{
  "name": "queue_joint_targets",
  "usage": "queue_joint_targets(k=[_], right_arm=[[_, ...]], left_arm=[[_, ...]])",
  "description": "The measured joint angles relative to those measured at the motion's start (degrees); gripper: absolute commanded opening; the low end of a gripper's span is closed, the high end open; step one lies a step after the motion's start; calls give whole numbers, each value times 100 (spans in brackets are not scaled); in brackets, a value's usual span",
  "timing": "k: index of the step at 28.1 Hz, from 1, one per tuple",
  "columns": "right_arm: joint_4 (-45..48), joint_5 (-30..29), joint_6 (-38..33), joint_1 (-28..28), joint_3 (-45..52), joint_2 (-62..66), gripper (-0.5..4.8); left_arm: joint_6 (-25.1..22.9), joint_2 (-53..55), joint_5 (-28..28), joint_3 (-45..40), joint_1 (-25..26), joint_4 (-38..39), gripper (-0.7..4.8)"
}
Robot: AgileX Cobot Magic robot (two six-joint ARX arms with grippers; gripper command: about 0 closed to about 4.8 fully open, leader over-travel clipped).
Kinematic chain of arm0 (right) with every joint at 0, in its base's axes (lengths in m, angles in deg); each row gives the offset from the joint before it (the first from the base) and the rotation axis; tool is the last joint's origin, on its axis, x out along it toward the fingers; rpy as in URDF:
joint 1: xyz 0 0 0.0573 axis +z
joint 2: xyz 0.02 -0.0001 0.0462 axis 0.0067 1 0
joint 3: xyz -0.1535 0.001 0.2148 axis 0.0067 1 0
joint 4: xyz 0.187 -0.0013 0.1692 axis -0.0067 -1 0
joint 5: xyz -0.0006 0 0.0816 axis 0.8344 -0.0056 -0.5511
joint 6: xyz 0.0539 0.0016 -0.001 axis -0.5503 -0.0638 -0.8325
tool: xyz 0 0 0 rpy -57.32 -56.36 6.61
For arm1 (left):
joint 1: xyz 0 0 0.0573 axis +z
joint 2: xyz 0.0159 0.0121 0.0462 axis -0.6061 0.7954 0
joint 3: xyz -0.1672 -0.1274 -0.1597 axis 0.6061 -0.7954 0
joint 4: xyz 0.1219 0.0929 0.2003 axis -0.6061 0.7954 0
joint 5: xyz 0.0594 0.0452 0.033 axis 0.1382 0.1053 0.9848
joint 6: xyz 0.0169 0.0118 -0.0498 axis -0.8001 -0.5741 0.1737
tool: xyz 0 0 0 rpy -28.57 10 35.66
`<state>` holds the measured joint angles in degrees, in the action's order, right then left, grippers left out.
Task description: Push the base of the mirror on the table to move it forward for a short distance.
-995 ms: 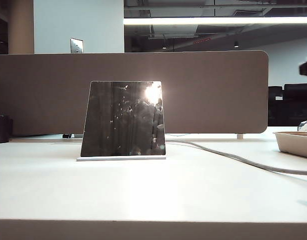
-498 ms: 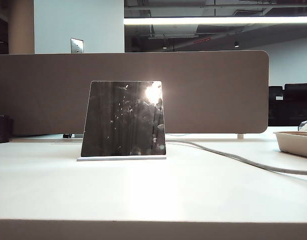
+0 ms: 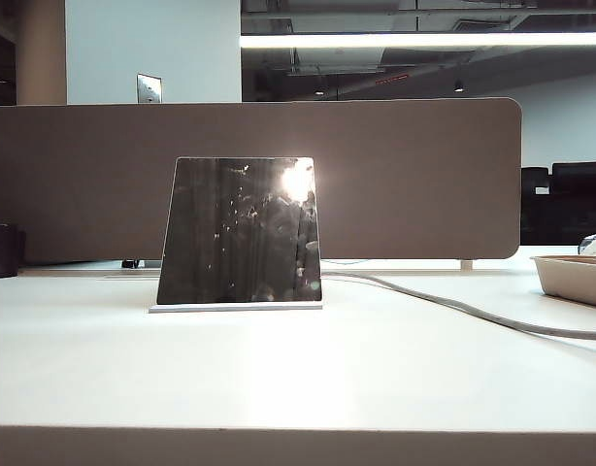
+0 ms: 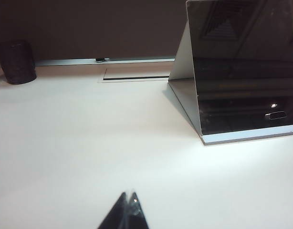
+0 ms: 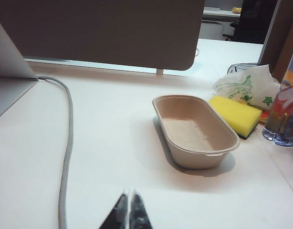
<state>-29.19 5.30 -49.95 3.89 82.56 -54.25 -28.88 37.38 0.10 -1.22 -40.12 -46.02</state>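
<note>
We saw the mirror point(image 3: 240, 231) standing upright on the white worktop point(image 3: 298, 369), its dark face carrying a bright glare near its upper corner, with the base of the mirror point(image 3: 236, 307) lying flat under it as a thin white plate slightly wider than the panel. Behind the mirror stood the brown-grey divider panel point(image 3: 414, 180), and a grey cable point(image 3: 453, 309) ran from behind the mirror across the worktop toward a shallow beige tray point(image 3: 573, 277). A dark cup point(image 3: 2, 250) sat on the far side of the mirror from the tray, close to the divider. Neither arm appeared in the exterior view. In the left wrist view we found the left gripper point(image 4: 129, 202) low over bare worktop, well apart from the mirror point(image 4: 244, 67) and its base point(image 4: 251, 137), with its fingers point(image 4: 122, 212) pressed together at the tips. In the right wrist view the right gripper point(image 5: 128, 200) likewise had its fingers point(image 5: 137, 210) closed on nothing, over the worktop between the cable point(image 5: 66, 157) and the tray point(image 5: 194, 131). Beyond the tray from the mirror lay a yellow sponge point(image 5: 235, 114), a crumpled plastic bag point(image 5: 246, 83) and a clear glass point(image 5: 282, 121). The slanted back support of the mirror point(image 5: 8, 62) and part of its flat base showed in that view.
</note>
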Motion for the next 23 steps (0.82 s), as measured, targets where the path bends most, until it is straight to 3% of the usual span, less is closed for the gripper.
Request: queue_joint_targets(k=[23], right_arm=[[0, -2, 0, -127, 0, 0, 22]], left_arm=[[-2, 0, 0, 0, 0, 2, -1]])
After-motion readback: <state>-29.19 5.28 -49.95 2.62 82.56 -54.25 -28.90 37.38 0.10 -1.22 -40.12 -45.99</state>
